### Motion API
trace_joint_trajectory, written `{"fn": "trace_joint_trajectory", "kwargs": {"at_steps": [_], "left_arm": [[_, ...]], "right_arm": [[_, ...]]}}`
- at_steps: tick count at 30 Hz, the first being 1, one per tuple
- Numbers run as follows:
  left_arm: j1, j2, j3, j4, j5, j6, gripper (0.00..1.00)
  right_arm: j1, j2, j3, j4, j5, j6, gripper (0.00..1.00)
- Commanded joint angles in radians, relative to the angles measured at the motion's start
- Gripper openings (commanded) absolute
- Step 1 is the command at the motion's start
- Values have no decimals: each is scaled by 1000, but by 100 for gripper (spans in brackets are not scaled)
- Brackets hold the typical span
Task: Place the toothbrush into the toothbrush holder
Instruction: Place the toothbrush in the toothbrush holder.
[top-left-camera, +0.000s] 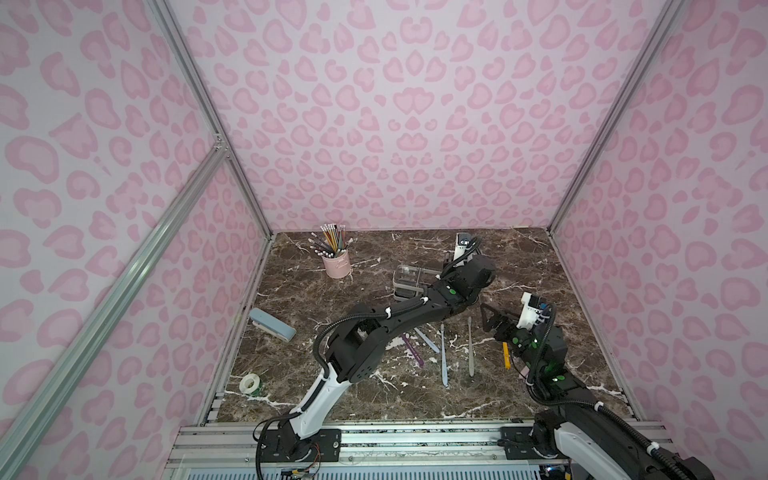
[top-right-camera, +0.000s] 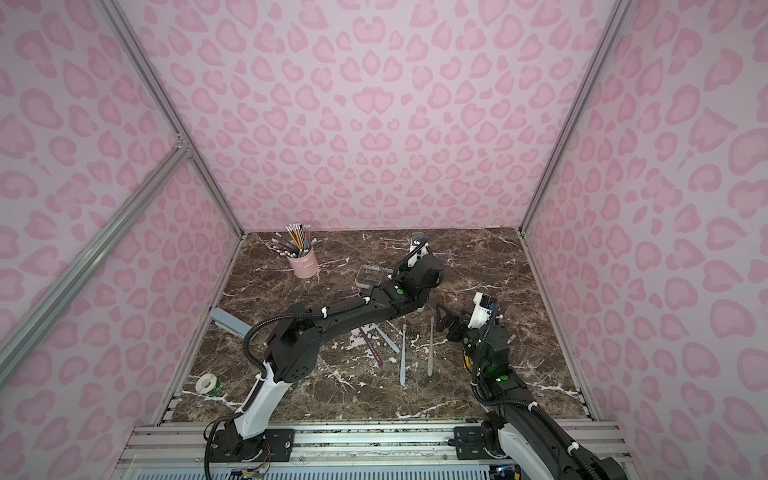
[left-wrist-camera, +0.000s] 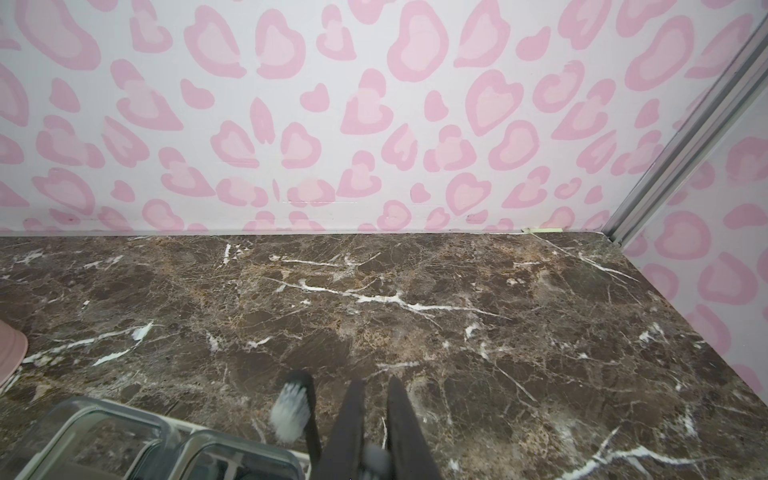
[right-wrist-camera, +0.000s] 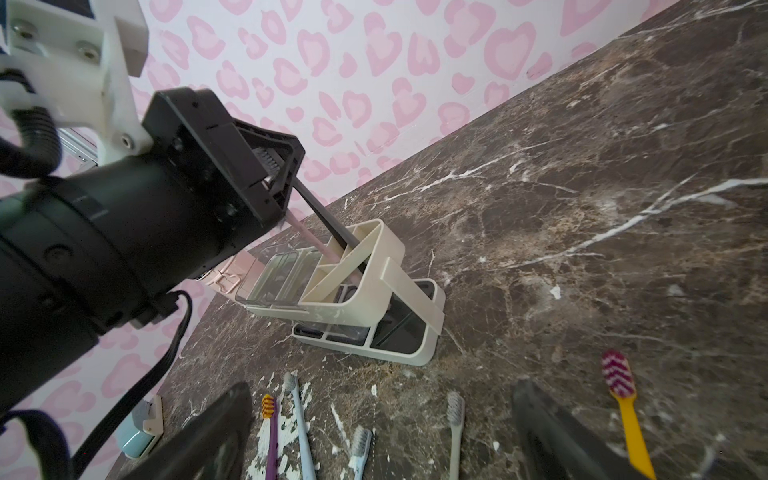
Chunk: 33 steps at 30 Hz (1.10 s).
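The cream toothbrush holder (right-wrist-camera: 376, 286) stands mid-table, and its clear lidded boxes (top-left-camera: 409, 276) show beside my left arm. A black toothbrush (right-wrist-camera: 328, 222) stands in the slotted compartment with its white-bristled head (left-wrist-camera: 291, 409) up. A pink toothbrush (right-wrist-camera: 320, 245) stands in the same compartment. My left gripper (left-wrist-camera: 376, 382) hovers over the holder, shut on the pink one's top end, a grey blur between the fingers. My right gripper (right-wrist-camera: 384, 386) is open and empty, low over several loose toothbrushes: purple (right-wrist-camera: 271, 436), light blue (right-wrist-camera: 300, 419), grey (right-wrist-camera: 456, 428) and yellow (right-wrist-camera: 629, 419).
A pink cup of pencils (top-left-camera: 336, 262) stands at the back left. A blue-grey stapler (top-left-camera: 272, 324) lies by the left wall and a tape roll (top-left-camera: 250, 384) sits near the front left. Patterned walls close in the marble table (top-left-camera: 519, 266) on three sides.
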Motion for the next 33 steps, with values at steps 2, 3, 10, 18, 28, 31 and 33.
{"fn": "trace_joint_trajectory", "kwargs": {"at_steps": [2, 3, 10, 18, 28, 31, 33], "left_arm": [[3, -5, -7, 3, -27, 2, 2], [3, -4, -5, 3, -26, 5, 2], [2, 3, -5, -4, -16, 3, 2], [1, 4, -5, -8, -15, -3, 8], [0, 6, -10, -12, -18, -11, 17], [-1, 5, -11, -12, -18, -10, 20], [-1, 7, -13, -11, -22, -10, 22]], "right_arm": [[3, 1, 17, 35, -10, -14, 99], [3, 2, 17, 35, -9, -14, 99], [5, 0, 18, 32, -9, -15, 99], [5, -3, 18, 31, -8, -15, 99], [8, -4, 17, 30, -8, -18, 99], [8, -5, 18, 29, -8, -18, 99], [9, -7, 17, 30, -8, -18, 99]]}}
